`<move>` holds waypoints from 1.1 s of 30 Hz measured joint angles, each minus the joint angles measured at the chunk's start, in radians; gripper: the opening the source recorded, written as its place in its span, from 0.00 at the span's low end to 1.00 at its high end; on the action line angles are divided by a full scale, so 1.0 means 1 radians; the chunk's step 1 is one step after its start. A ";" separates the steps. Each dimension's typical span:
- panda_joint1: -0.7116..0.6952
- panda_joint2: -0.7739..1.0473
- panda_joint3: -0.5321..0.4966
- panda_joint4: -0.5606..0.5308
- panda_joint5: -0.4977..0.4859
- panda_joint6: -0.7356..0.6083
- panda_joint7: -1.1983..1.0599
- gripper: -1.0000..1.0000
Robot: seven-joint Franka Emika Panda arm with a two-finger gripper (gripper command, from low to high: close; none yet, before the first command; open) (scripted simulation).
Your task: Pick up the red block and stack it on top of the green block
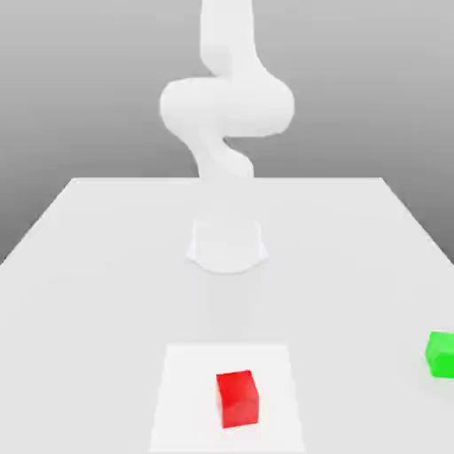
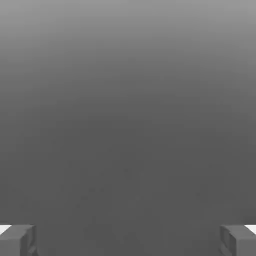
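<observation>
red block (image 1: 238, 398) sits on a pale square (image 1: 186, 381) at 6 o'clock, green block (image 1: 441, 353) at 4 o'clock; gripper (image 2: 128, 240) wide open, empty; approach step, next descend over red.

Tabletop (image 1: 97, 266): white, flat. Red block (image 1: 238, 399) sits on a lighter square patch (image 1: 191, 399) near the front edge. Green block (image 1: 441, 354) rests well apart, toward the exterior view's right. Arm base (image 1: 228, 246) stands mid-tabletop.
</observation>
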 joint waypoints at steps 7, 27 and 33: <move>0.013 0.260 -0.005 -0.087 0.006 0.122 -0.052 0.50; 0.034 0.985 -0.005 -0.255 0.010 0.520 -0.160 0.50; 0.033 1.017 -0.004 -0.251 0.009 0.547 -0.159 0.00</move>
